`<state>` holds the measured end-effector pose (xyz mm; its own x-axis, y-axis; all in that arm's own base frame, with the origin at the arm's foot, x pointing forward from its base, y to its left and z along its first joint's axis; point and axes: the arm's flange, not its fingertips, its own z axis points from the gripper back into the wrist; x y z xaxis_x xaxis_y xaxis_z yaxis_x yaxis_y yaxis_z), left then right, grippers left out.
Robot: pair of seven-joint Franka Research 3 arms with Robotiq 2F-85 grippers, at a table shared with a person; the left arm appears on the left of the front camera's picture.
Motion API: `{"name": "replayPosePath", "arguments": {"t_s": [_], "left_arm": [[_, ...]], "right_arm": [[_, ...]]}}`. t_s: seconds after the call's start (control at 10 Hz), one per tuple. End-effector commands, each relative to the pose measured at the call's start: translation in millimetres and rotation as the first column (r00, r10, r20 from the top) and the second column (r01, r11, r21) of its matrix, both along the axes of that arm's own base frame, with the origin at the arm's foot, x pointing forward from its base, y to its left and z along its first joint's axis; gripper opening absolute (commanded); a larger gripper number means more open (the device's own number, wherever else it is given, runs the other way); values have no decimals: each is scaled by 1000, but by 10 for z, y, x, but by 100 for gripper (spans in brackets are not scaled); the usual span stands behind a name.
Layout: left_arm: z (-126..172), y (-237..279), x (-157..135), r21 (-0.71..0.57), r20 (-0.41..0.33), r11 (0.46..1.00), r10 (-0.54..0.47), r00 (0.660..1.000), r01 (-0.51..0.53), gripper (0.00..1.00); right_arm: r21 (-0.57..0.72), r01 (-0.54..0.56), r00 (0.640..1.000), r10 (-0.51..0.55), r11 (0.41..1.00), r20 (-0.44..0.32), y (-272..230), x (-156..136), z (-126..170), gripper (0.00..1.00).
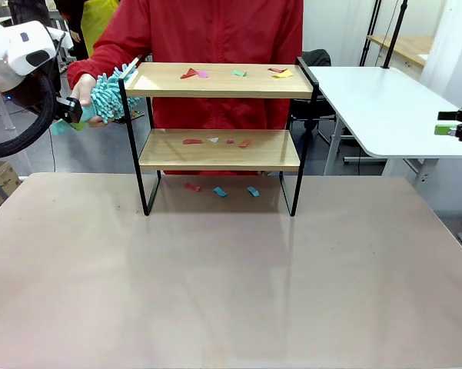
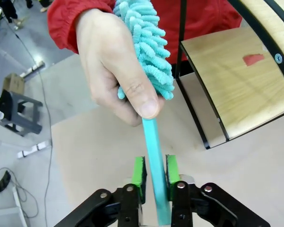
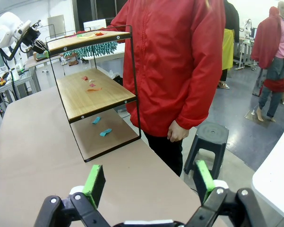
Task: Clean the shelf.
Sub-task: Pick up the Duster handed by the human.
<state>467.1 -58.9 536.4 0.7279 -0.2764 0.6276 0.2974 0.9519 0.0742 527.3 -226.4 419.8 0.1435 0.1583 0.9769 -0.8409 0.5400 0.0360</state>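
Far-middle of worktop (image 1: 231, 292): shelf (image 1: 169, 150) w/ scraps (image 1: 192, 74) on boards. Step, prob. — duster (image 2: 149, 56) handover: left gripper (image 2: 154, 171) fingers (image 2: 139, 175) pinch handle (image 2: 152, 142); person's hand (image 2: 111, 71) grips head. Right gripper (image 3: 149, 178) wide, empty. Next: hand must let go — then sweep top board.

Front camera faces the shelf (image 1: 215, 84) squarely; both wrist cameras share it.

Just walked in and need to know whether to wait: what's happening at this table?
It looks like a handover. The person's hand holds the fluffy head of a teal duster beside the shelf, while the left gripper is closed on its handle. The right gripper hangs open, off to the side. Paper scraps lie on both shelf boards and on the table beneath; nothing looks cleaned yet.
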Motion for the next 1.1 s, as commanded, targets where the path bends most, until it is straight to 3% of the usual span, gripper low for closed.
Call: {"name": "replayPosePath", "arguments": {"t_s": [0.0, 0.7, 0.8, 1.0], "left_arm": [[23, 11, 12, 19, 30, 999, 27, 999, -27, 0], [100, 27, -60, -26, 41, 993, 116, 992, -115, 0], [18, 64, 9, 12, 10, 998, 60, 998, -60, 0], [18, 64, 9, 12, 10, 998, 60, 998, -60, 0]], "right_arm": [[-1, -1, 1000, 1, 1000, 3, 10, 7, 15, 100], [-1, -1, 1000, 1, 1000, 3, 10, 7, 15, 100], [-1, -1, 1000, 1, 1000, 3, 10, 7, 15, 100], [-1, -1, 1000, 1, 1000, 3, 10, 7, 15, 100]]}}
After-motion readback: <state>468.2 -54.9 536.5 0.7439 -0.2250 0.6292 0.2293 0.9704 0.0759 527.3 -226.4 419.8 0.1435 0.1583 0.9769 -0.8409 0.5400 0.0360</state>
